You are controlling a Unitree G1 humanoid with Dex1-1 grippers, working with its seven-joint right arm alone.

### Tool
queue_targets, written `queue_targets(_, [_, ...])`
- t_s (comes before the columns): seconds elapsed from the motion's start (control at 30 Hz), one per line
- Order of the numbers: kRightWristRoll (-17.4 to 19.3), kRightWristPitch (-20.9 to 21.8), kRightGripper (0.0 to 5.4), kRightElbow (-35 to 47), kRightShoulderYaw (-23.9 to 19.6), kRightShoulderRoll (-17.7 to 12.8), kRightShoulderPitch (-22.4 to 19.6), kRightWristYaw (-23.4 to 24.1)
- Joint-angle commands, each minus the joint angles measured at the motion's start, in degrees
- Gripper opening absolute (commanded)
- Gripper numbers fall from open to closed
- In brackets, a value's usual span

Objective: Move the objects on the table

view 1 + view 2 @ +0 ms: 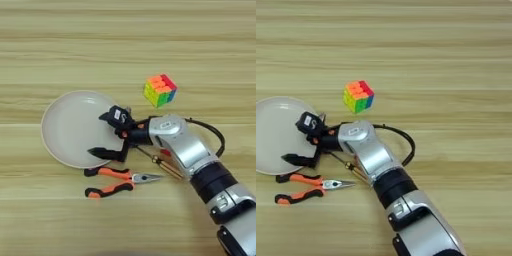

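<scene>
The black two-fingered gripper hangs spread wide over the round beige plate's right rim, grasping nothing.

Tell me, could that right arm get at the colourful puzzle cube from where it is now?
Probably yes. The puzzle cube stands alone on bare table, nothing around it. The right gripper hangs open over the plate's edge, not far off and holding nothing.

Bare table filled the frame's upper half and lower left. Centre was crowded: plate left, puzzle cube upper right, pliers and screwdriver just below.
</scene>
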State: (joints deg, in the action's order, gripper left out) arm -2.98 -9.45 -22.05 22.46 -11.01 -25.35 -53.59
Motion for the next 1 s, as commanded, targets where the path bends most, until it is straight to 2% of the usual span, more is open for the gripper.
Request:
queue_targets(0.03, [-0.41,1.01,5.37,4.01,0.54,-1.61,-1.46,-0.92])
queue_targets(0.57, [-1.27,4.07,5.37,8.18,4.01,-5.05,0.81,-6.17])
queue_targets(1.0, [0.3,4.46,5.37,9.55,5.25,-6.66,1.11,-11.39])
